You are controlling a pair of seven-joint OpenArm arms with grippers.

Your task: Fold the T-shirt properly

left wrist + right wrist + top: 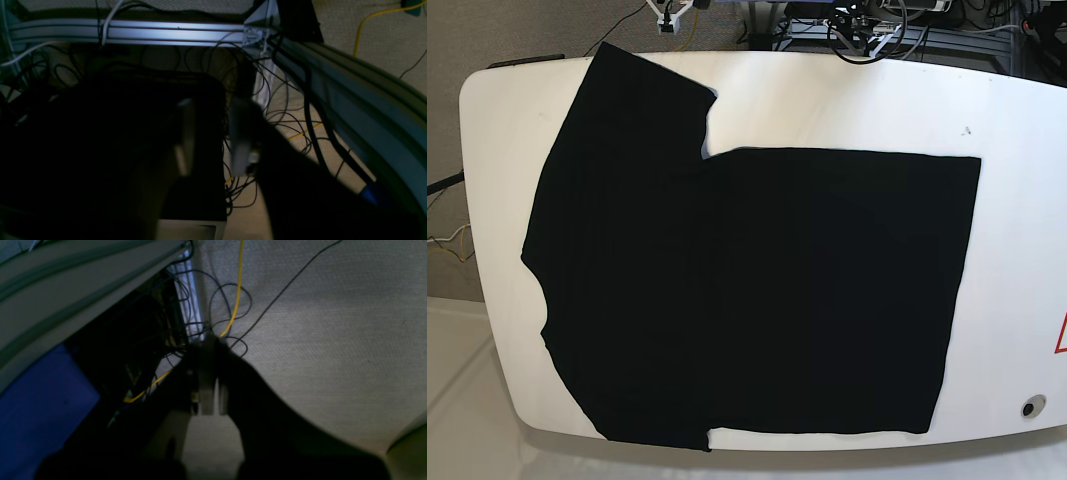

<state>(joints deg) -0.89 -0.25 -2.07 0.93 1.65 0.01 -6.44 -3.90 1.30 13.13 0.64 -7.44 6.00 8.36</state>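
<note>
T-shirt (747, 300) flat, black cloth; left fingers (186, 136) spread; right fingers (206, 373) pressed together

Left gripper (213, 133) shows two flat pale grey fingers (241, 136) on dark, bulky mounts (small metal screw fittings near the base). Right gripper (209, 373) carries the same slim grey finger plates, black housings either side, everything dim and blurred.
</note>
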